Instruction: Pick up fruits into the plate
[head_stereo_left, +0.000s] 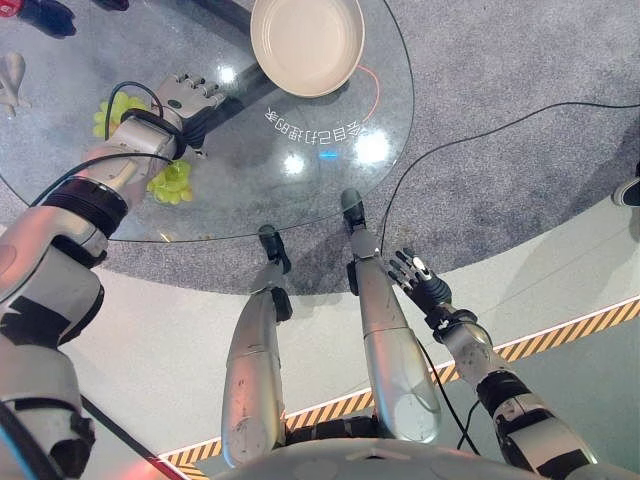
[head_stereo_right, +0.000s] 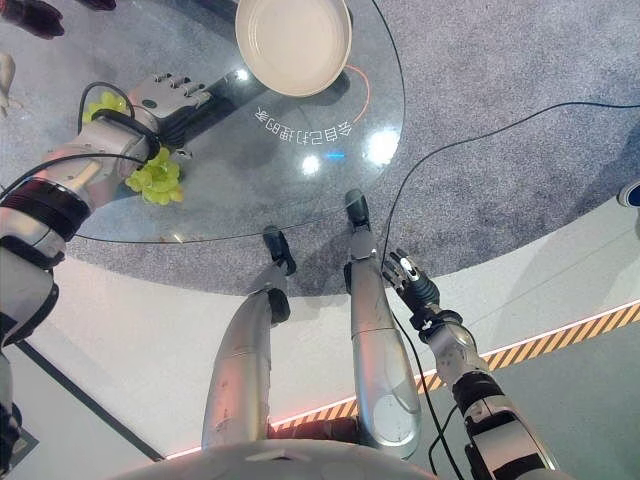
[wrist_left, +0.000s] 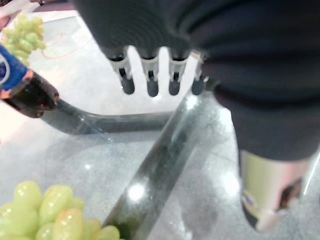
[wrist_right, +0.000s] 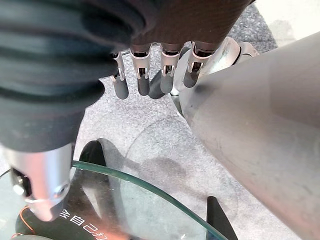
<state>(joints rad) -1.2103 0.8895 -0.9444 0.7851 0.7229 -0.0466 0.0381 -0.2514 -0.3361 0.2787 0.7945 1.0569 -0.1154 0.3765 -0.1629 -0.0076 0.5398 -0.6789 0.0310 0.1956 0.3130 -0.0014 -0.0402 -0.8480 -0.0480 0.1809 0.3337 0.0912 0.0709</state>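
Plate (head_stereo_left: 307, 45) on the glass table (head_stereo_left: 300, 190) holds nothing; left hand (head_stereo_left: 185, 95) fingers relaxed, grasping nothing.

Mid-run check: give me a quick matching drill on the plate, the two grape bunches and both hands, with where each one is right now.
Things:
1. plate
2. green grapes
3. left hand
4. right hand

Places or states:
A. hanging open just past the glass table's near edge, beside the robot
B. empty, near the table's right edge
C. open above the glass, holding nothing
D. lying on the table beside the left forearm

A second bunch of grapes lies on the forearm's other side.

Pairs: 1-B, 2-D, 3-C, 4-A
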